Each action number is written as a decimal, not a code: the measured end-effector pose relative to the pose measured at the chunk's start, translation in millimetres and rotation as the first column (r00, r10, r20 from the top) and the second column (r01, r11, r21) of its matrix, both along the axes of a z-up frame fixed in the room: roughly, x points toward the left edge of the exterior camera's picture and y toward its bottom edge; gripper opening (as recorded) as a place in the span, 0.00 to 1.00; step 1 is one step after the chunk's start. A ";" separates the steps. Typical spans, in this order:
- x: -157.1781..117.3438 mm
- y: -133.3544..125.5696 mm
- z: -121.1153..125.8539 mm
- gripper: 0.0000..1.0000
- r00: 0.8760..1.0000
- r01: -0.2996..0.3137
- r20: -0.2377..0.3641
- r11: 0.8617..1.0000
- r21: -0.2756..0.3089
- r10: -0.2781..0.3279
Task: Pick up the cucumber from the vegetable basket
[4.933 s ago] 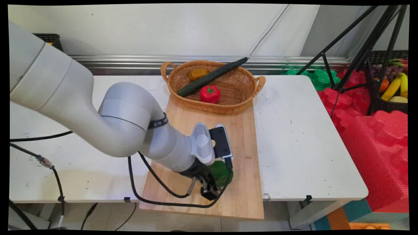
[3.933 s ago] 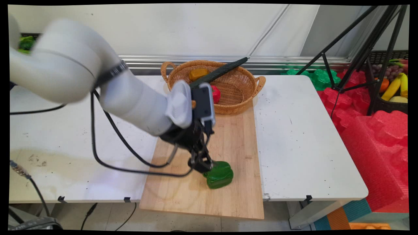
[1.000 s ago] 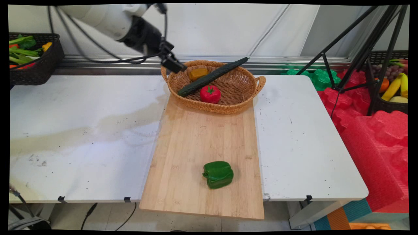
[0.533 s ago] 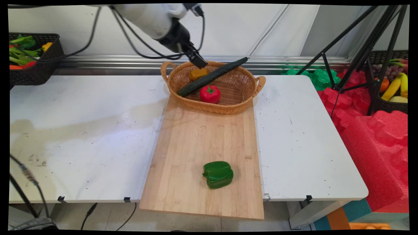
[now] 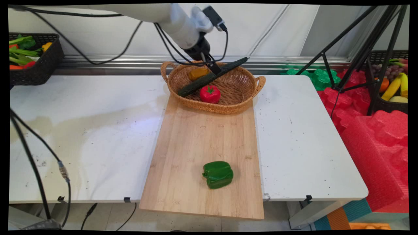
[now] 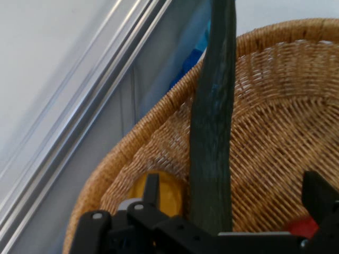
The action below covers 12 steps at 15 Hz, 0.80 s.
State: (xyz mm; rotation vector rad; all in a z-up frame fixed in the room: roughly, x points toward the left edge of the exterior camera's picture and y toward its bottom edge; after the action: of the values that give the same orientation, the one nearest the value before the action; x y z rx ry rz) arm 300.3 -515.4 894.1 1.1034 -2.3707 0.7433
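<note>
Dark green cucumber (image 5: 212, 76) lying slantwise across basket (image 5: 248, 98), far end over the rim, straddled mid-length by wide-open, empty hand (image 5: 215, 69); judged long, stiff, smooth, likely light and prone to tip, best gripped across the middle.

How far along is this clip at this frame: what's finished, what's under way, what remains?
Finished, by the look of it: the green pepper lies alone on the cutting board. Under way: the gripper, open, hangs over the wicker basket, its fingers on either side of the cucumber. Remaining in the basket: the cucumber, the tomato and a yellow-orange piece, none lifted.
</note>
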 end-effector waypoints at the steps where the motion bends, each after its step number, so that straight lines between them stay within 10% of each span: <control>1: -3.6 -9.9 -9.4 1.00 1.000 0.001 0.006 1.000 0.012 -0.001; 11: -20.9 -66.0 -65.2 1.00 0.999 0.012 0.033 0.998 0.064 -0.014; 12: -21.7 -69.4 -67.8 0.00 0.999 0.010 0.033 0.998 0.063 -0.012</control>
State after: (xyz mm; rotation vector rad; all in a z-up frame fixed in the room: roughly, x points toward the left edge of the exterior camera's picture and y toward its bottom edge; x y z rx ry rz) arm 278.6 -584.8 826.2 1.1109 -2.4412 0.6929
